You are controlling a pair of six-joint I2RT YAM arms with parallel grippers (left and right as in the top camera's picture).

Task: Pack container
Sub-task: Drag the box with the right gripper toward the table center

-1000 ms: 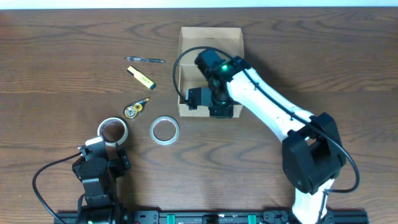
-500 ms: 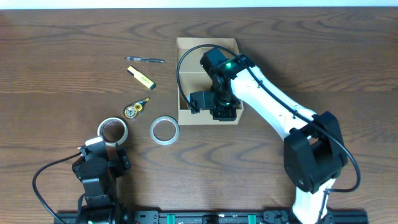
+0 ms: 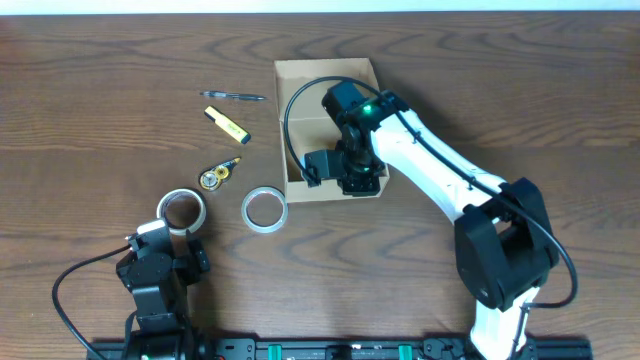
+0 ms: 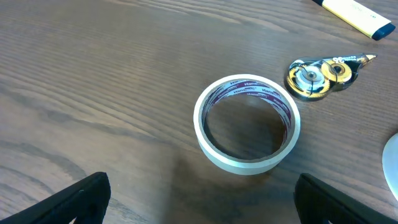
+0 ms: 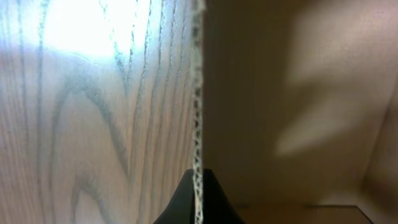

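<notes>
Open box (image 3: 322, 88) sits mid-table (image 3: 560, 120), toward the far edge. Right gripper (image 3: 345, 182) is clamped on its near wall, and the arm hides much of the inside. Left of the box, all apart: one pen (image 3: 233, 96), one highlighter (image 3: 227, 124), one dispenser (image 3: 215, 176), and two tape rolls, left roll (image 3: 183, 209) and right roll (image 3: 265, 209). Left gripper (image 4: 202, 199) is by the left roll, fingers wide apart.
</notes>
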